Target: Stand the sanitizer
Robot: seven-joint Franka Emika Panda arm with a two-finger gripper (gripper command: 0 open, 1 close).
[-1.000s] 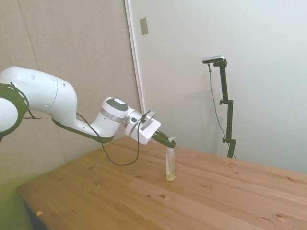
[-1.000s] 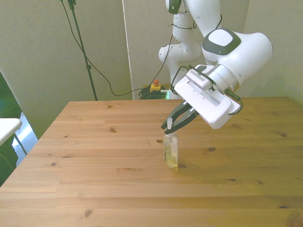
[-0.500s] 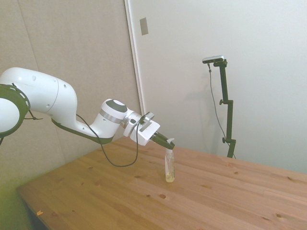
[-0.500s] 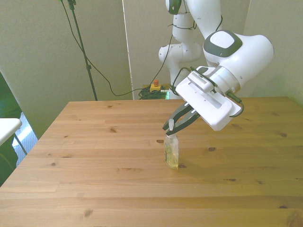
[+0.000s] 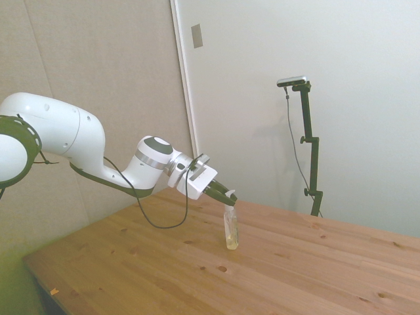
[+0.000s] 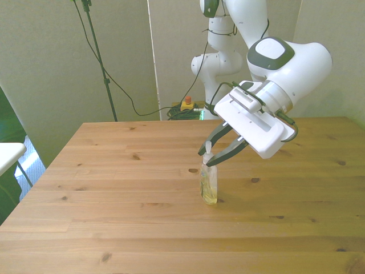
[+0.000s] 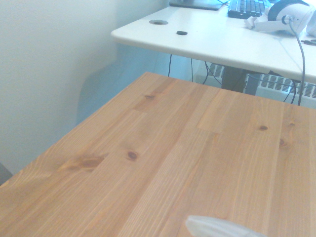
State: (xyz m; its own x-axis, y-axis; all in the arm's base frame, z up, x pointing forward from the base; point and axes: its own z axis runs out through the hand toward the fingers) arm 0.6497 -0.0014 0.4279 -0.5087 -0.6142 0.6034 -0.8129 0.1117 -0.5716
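The tabletop is pale knotty pine planks, bare but for 1 thing: the sanitizer, which stands upright near the middle, a little toward the front view's right, its yellowish liquid low in the clear body. Beige panel walls and a white door close the room behind. In the wrist view the planks run out to a corner, with a white desk beyond carrying a keyboard and headphones, and a blurred white tip, probably the pump top, sits at the frame's edge.

The claw hangs tilted at the bottle's pump top, its 2 dark fingers spread apart with the top between them and no visible contact. 1 s ago those fingers were pinched shut on the pump; 0.5 s ago they were still closed there. Since then they have parted, and the bottle stands on its own, shifted only slightly.

The bottle is well clear of every tabletop edge. Bare wood lies on all sides of it, widest toward the front view's left and toward the near edge. The arm slants in low over the far part of the tabletop, with the claw taking up the space right above the bottle.
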